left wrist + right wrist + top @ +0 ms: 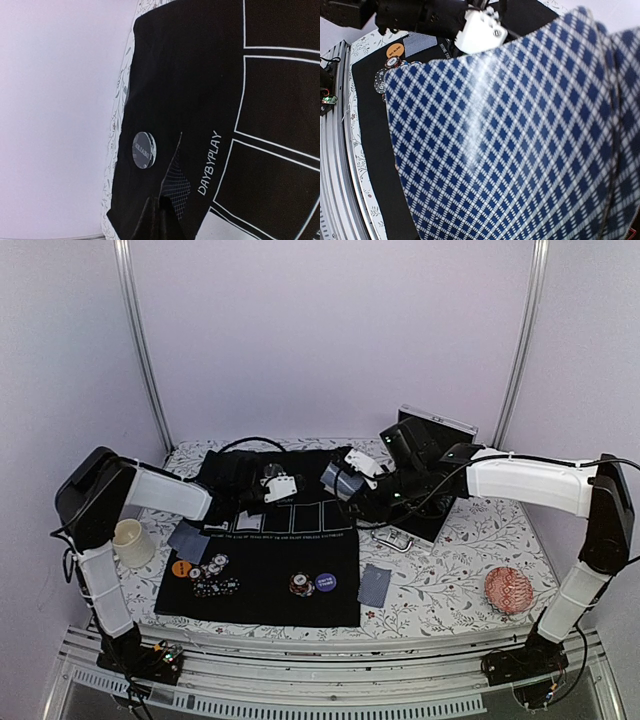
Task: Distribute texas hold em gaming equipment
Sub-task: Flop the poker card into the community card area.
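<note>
My left gripper (296, 488) reaches right over the back of the black mat (260, 600). In the left wrist view its fingers (150, 220) are shut on a blue-checked playing card (176, 187), seen edge-on. A silver dealer button (143, 150) lies on the mat just beyond. My right gripper (348, 483) holds a fan of blue-backed cards (338, 479) close by. These cards (510, 140) fill the right wrist view and hide its fingers. An orange button (181, 568), chip stacks (214, 577), more chips (301, 584) and a purple button (325, 582) sit on the mat's near part.
Single cards lie on the mat's left edge and off the mat at the right (376, 584). A cream mug (132, 542) stands at the left. A red patterned disc (508, 590) lies at the right. An open black case (432, 435) and a metal clasp (397, 540) are back right.
</note>
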Tool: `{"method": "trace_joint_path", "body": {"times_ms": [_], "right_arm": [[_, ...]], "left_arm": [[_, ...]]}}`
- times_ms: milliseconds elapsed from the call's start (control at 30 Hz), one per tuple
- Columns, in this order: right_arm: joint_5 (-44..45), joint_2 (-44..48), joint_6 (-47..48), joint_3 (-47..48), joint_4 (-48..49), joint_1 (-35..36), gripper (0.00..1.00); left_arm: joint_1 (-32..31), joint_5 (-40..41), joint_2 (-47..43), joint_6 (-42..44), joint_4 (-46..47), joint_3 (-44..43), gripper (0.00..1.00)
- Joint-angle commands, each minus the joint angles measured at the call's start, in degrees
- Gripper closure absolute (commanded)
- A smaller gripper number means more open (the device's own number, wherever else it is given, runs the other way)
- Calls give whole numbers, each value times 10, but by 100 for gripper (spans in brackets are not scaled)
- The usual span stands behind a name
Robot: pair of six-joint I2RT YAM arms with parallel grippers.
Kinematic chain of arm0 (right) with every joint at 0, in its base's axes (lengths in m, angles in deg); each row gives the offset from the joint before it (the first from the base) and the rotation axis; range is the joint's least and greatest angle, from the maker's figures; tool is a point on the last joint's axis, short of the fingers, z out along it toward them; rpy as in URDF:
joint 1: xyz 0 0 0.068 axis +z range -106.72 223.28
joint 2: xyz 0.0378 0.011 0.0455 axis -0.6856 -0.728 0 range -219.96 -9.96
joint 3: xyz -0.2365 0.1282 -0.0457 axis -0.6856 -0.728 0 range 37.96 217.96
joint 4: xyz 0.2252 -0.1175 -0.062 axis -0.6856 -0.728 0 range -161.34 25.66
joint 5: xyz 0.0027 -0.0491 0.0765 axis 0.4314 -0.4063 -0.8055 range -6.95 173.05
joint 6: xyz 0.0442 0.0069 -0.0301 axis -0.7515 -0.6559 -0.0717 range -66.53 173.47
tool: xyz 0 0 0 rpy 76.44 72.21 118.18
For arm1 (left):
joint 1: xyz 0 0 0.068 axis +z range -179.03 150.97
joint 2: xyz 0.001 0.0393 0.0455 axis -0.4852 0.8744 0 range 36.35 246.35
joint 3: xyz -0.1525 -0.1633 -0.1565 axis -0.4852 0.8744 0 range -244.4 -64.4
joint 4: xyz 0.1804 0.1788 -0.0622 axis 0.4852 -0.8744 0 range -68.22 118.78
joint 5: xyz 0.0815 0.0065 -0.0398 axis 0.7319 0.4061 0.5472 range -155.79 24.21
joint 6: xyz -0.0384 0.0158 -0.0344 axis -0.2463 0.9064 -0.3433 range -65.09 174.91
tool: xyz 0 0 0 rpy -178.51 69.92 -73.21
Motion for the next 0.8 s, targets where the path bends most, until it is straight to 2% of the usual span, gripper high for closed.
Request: {"method": "trace_joint_path", "body": {"times_ms": [0,133,233,433,600,767], "right_arm": [[1,30,-2,-10,11,-3,63],[0,31,-5,-13,11,-4,63],[-2,31,-4,-12,12,-4,63],[-3,31,-3,-10,12,-4,63],[-2,34,-5,-15,14,-3,63],[-1,35,-5,-17,14,-3,63]], "left_arm": [[-10,17,28,59,72,21,100],[-12,-71,30,53,-34,30,100],[-13,-103,33,40,-79,29,100],[-12,-135,38,23,-134,16,100],[-12,-125,46,12,-163,0,100],[-12,-134,67,-17,-188,-17,84]]}}
